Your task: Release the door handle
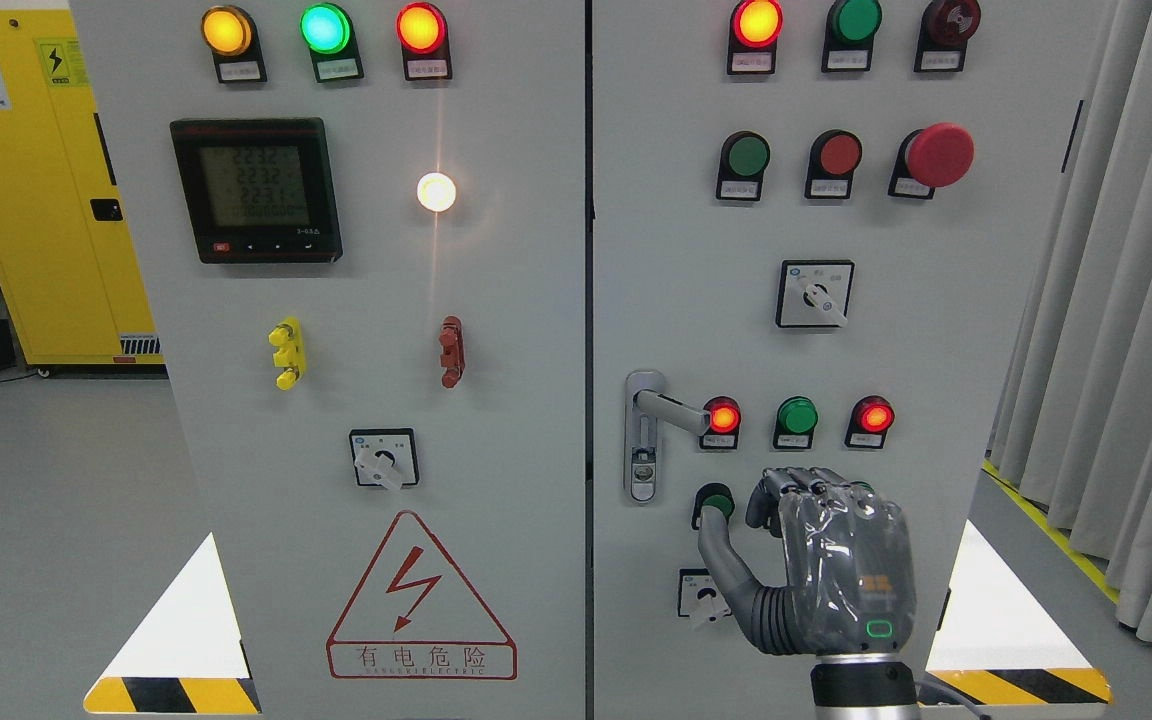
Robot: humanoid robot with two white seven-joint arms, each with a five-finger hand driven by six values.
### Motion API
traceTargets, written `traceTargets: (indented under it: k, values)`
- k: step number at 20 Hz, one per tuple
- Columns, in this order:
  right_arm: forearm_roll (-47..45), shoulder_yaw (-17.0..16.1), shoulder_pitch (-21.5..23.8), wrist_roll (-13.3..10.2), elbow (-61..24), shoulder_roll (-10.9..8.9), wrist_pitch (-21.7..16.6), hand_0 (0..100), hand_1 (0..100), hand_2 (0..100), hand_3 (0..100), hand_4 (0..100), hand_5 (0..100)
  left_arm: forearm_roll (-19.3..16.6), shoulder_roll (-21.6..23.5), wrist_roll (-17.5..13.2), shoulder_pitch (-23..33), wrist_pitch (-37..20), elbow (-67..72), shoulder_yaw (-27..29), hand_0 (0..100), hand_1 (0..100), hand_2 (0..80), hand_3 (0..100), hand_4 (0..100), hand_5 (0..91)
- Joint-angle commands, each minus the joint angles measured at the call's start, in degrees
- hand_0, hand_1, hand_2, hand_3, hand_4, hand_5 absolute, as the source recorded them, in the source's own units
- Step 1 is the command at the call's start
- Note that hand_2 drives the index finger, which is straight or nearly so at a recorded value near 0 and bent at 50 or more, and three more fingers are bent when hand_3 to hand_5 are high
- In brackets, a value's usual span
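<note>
Grey cabinet door (936, 330): right robot hand (826, 570) upright, fingers curled, below door handle (666, 410).

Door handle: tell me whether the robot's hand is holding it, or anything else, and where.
Nothing is held. The right hand sits below the door handle, apart from it, its fingers curled and its thumb at a green button.

Right hand (816, 560) raised, fingers curled, empty
</note>
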Motion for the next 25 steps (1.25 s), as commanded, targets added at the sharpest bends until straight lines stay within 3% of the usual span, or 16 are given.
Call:
traceTargets:
  k: [1,2,3,6,13,17,25]
  values:
    - [-3.65,-6.66,3.64,-1.98,-5.63,-0.07,-4.29,53,35,10,14,11,3,0.00,0.00,0.02,0.03,-0.26,0.00,0.01,12,56,0.0,0,0,0.0]
    - [-5.40,-7.28,3.64,-2.60,-5.46,-0.16,-5.43,53,34,1,5,1,0,0.00,0.00,0.02,-0.06,-0.26,0.00,0.01,12,56,0.0,0,0,0.0]
    - [-6.47,-7.90,3.72,-3.04,-5.45,-0.08,-6.14,54,33,0,0,0,0,0.00,0.00,0.02,-0.06,-0.26,0.00,0.01,12,56,0.0,0,0,0.0]
    - [-6.74,-9.39,3.64,-3.22,-5.45,-0.07,-7.55,55,32,0,0,0,0,0.00,0.00,0.02,0.03,-0.34,0.00,0.01,12,56,0.0,0,0,0.0]
    - [-6.74,-9.31,3.46,-3.22,-5.89,-0.07,-7.99,58,30,0,0,0,0,0.00,0.00,0.02,0.03,-0.26,0.00,0.01,12,56,0.0,0,0,0.0]
    - [-6.74,-9.57,3.46,-3.57,-5.89,0.36,-11.15,60,29,0,0,0,0,0.00,0.00,0.02,0.03,-0.26,0.00,0.01,12,56,0.0,0,0,0.0]
    - [-7.18,-10.27,3.55,-4.10,-5.72,0.45,-11.24,61,28,0,0,0,0,0.00,0.00,0.02,0.03,-0.34,0.00,-0.08,12,56,0.0,0,0,0.0]
